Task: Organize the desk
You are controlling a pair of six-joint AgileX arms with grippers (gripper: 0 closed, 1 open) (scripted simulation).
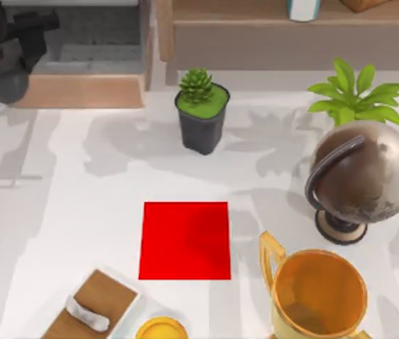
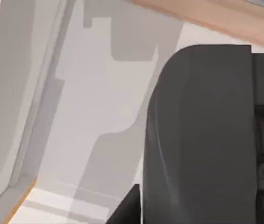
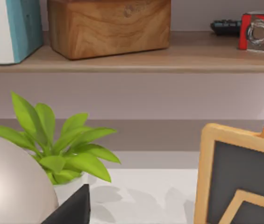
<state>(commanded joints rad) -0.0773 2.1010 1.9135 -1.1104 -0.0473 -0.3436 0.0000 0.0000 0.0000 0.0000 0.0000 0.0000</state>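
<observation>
The white desk (image 1: 65, 212) spreads across the top view. My left arm (image 1: 5, 46) is parked at the far left corner, over a light-wood ledge, and the dark computer mouse it holds looms large in the left wrist view above the desk (image 2: 99, 93). A dark tip of my right gripper (image 3: 72, 210) shows in the right wrist view, near the globe (image 3: 10, 186) and the leafy plant (image 3: 61, 144) at the desk's right side. Nothing is held in the right wrist view.
A red mat (image 1: 185, 240) lies mid-desk, with a potted succulent (image 1: 201, 113) behind it. The globe (image 1: 361, 176), leafy plant (image 1: 354, 95) and gold trophy (image 1: 319, 296) crowd the right. A wooden tray (image 1: 93, 307) and yellow disc (image 1: 160, 330) sit at the front. The shelf (image 3: 132, 63) holds a wooden box (image 3: 108, 25).
</observation>
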